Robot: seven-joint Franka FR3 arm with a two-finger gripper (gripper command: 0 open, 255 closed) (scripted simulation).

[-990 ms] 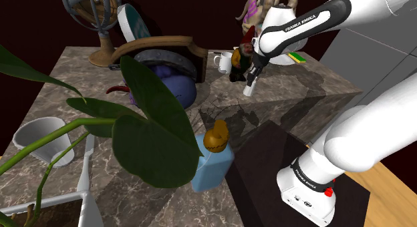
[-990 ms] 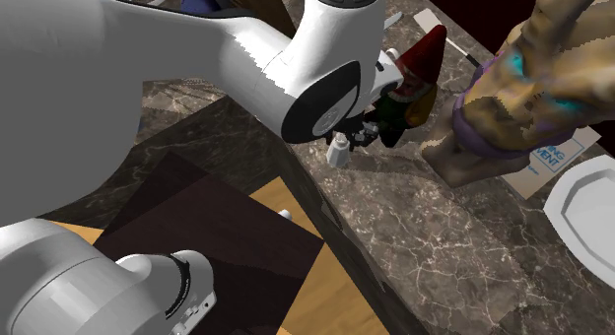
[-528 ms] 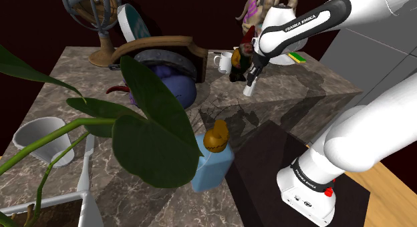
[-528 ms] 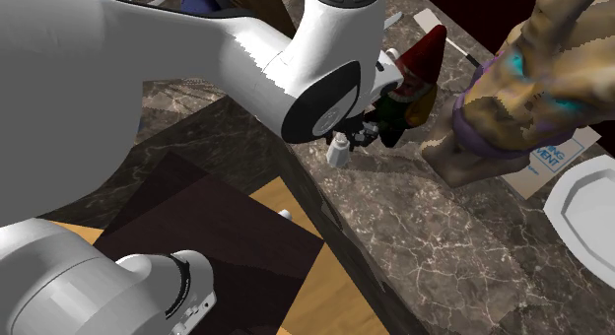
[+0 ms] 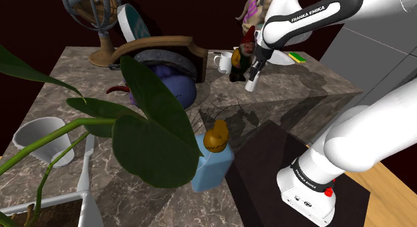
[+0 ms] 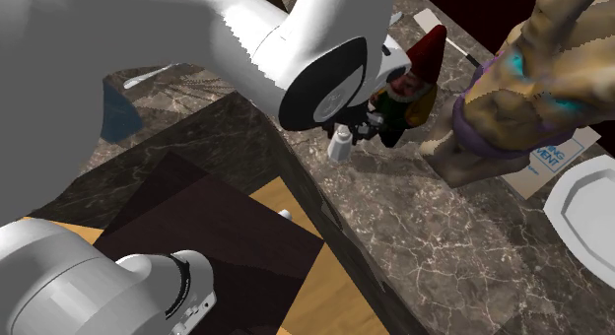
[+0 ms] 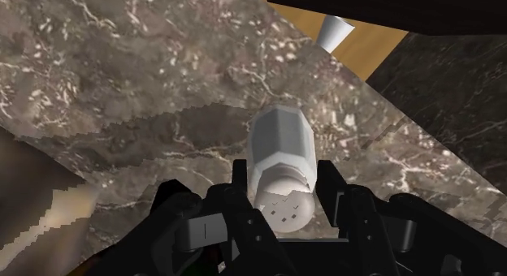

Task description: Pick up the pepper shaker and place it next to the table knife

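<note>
**Pepper shaker (image 7: 280,153), small, white and faceted, gripped tight in the black claw (image 7: 284,183)**

We start wide. The brown-veined marble bench (image 5: 294,99) spreads across the shoulder view. The dark box stand (image 5: 267,165) sits against its near edge, with wooden floor (image 5: 391,185) beyond. The white arm (image 5: 374,125) rises from that stand and reaches over the bench's corner.

On the shoulder view's left, a plant with big green leaves (image 5: 147,135) crowds the foreground. Over in the second exterior view, a tan statue with purple cloth (image 6: 503,97) stands at the right. A white angular plate (image 6: 586,210) lies near it at that picture's right edge. Back in the shoulder view, a pale blue bottle with a round brown stopper (image 5: 212,162) sits by the bench's near edge, close to the stand.

Smaller now: a garden gnome in a red pointed hat (image 6: 409,82) stands upright. A white mug (image 5: 222,61) sits just beside it on the shoulder view's left.

And there's the shaker, hanging under the claw just beside the gnome, on the side toward the bench's edge. The wrist view tells the story. Both black fingers (image 7: 241,181) press against its upper body, one on each side. The perforated cap faces the camera and the base points down at the marble. A shadow lies on the marble under it. Whether the base touches the bench, I cannot tell.
</note>
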